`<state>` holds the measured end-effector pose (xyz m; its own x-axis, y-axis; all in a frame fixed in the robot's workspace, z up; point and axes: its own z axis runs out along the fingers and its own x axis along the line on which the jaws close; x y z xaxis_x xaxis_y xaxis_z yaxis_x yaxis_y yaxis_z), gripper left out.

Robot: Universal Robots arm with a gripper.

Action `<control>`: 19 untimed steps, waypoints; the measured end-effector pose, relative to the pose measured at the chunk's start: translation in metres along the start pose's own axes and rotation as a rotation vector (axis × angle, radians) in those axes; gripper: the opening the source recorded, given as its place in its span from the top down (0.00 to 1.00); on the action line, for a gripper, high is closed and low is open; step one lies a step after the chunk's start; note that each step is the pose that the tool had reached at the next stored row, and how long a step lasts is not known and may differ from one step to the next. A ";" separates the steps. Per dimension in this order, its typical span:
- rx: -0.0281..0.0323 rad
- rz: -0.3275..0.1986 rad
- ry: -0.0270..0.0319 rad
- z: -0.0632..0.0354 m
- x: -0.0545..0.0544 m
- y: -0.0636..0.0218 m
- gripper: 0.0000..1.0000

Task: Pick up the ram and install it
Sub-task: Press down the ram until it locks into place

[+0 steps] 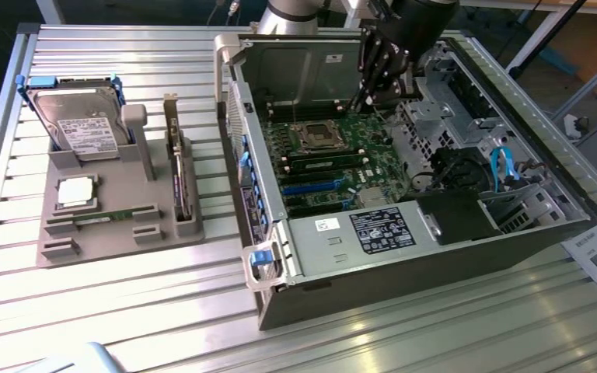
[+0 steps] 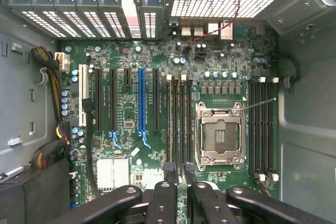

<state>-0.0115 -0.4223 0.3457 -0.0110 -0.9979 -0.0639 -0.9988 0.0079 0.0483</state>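
Gripper is seen over the memory slots, upper middle of the exterior view; grip can't be told tbh.

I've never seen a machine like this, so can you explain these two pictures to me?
That is a robot arm reaching into an open computer on a metal table. One picture is taken from outside. The other comes from a camera on the arm's wrist, looking at the green board inside. Its two fingers stand apart and seem to hold nothing. Beside the computer, a gray holder keeps parts: a hard drive, a silver chip, a card and the thin green memory stick.
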 end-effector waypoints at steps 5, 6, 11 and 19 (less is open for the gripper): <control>0.0001 0.000 -0.0001 0.0000 0.000 0.0000 0.90; 0.0000 0.000 -0.0001 0.0000 0.000 0.0000 0.90; 0.0000 0.000 0.0000 0.0000 0.000 -0.0003 0.90; -0.0001 0.000 0.0000 -0.0015 0.000 -0.0317 0.90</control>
<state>0.0202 -0.4223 0.3457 -0.0110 -0.9979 -0.0639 -0.9988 0.0079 0.0483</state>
